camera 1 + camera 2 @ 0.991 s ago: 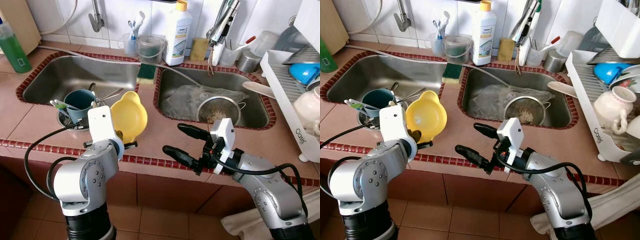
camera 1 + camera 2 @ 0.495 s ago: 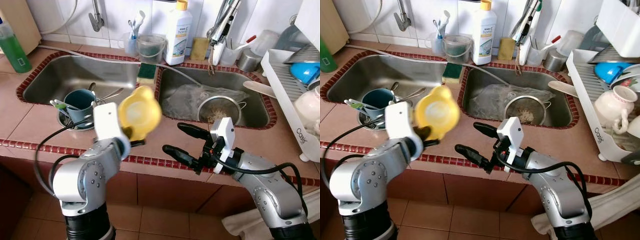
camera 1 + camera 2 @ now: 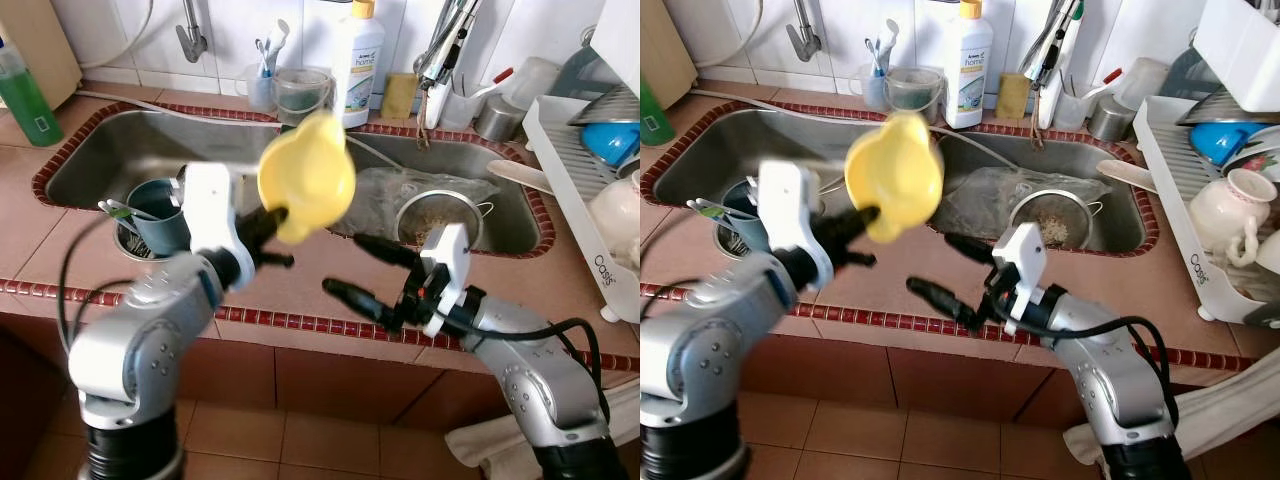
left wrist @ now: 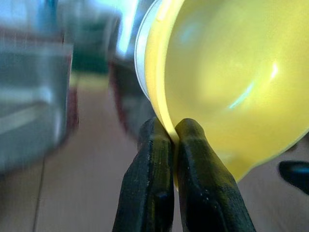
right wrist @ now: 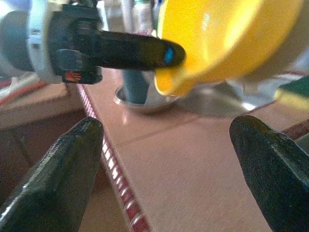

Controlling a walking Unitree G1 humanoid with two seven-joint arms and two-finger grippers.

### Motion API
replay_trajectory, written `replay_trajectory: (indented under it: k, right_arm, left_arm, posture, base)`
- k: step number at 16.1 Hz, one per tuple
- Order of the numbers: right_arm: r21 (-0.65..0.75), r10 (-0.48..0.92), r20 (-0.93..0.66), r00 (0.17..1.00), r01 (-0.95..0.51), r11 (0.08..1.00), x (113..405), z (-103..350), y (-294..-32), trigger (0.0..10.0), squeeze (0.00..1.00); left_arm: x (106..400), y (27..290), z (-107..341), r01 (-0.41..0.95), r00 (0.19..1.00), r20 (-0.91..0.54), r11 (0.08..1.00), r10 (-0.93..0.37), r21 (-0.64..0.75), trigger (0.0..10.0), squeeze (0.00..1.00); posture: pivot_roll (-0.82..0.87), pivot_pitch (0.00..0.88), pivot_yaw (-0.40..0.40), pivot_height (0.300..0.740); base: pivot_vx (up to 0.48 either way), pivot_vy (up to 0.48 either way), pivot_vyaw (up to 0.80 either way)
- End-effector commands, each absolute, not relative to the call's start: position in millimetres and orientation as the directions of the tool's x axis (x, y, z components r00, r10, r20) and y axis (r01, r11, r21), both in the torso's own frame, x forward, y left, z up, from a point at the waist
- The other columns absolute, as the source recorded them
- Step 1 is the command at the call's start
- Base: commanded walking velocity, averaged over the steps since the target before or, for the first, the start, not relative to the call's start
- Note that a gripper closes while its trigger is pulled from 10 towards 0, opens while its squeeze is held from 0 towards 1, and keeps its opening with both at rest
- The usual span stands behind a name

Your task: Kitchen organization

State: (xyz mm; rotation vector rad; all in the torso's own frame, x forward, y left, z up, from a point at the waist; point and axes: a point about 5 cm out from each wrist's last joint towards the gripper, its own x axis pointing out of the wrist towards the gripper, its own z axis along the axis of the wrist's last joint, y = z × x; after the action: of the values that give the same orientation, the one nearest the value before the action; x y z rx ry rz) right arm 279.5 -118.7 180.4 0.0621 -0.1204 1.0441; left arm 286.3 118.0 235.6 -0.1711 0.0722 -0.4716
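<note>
Since one second ago the left gripper (image 3: 268,222) has lifted the yellow bowl (image 3: 306,176) from the tiled counter (image 3: 300,280) and carried it toward the right, so now it hangs in the air above the strip between the two sinks, tilted on its side and blurred. In the left wrist view the two black fingers (image 4: 153,174) are pressed together on the rim of the bowl. The right gripper (image 3: 362,270) is in almost the same place as before, above the front edge of the counter, its fingers spread wide with nothing between them, just below the bowl. In front of the left sink (image 3: 110,150) stands a teal cup (image 3: 160,205) with utensils. A metal strainer (image 3: 440,215) lies in the right sink (image 3: 500,225).
</note>
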Motion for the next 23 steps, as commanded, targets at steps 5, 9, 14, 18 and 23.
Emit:
replay_trajectory:
  k: [5, 9, 14, 18, 23]
  right_arm:
    - [0.016, 0.742, 0.321, 0.589, -0.787, 0.617, 302, 211, -129, 10.0, 0.00]
    - [0.062, 0.551, 0.472, 0.688, -0.649, 0.758, 318, 234, -143, 10.0, 0.00]
    - [0.079, 0.428, 0.503, 0.750, -0.534, 0.842, 321, 235, -155, 10.0, 0.00]
    - [0.065, 0.417, 0.498, 0.760, -0.512, 0.856, 321, 233, -155, 10.0, 0.00]
    - [0.047, 0.391, 0.469, 0.792, -0.464, 0.884, 318, 231, -159, 10.0, 0.00]
  left_arm:
    - [305, 134, 272, 0.494, 0.865, 0.206, 0.849, -0.458, -0.185, 10.0, 0.00]
    - [325, 155, 276, 0.328, 0.908, 0.280, 0.945, -0.311, -0.013, 10.0, 0.00]
    - [328, 168, 270, 0.222, 0.913, 0.340, 0.974, -0.227, 0.054, 10.0, 0.00]
    - [333, 179, 270, 0.186, 0.922, 0.335, 0.981, -0.193, 0.051, 10.0, 0.00]
    - [334, 206, 263, 0.139, 0.940, 0.302, 0.986, -0.159, 0.087, 10.0, 0.00]
  posture:
    - [-0.12, 0.025, -0.011, 0.740]
    - [-0.12, 0.000, -0.014, 0.740]
    - [-0.12, 0.000, -0.012, 0.740]
    - [-0.12, 0.000, -0.012, 0.740]
    - [-0.11, 0.000, -0.021, 0.740]
  base:
    - [0.000, 0.000, 0.00]
    - [0.000, 0.000, 0.00]
    - [0.000, 0.000, 0.00]
    - [0.000, 0.000, 0.00]
    - [0.000, 0.000, 0.00]
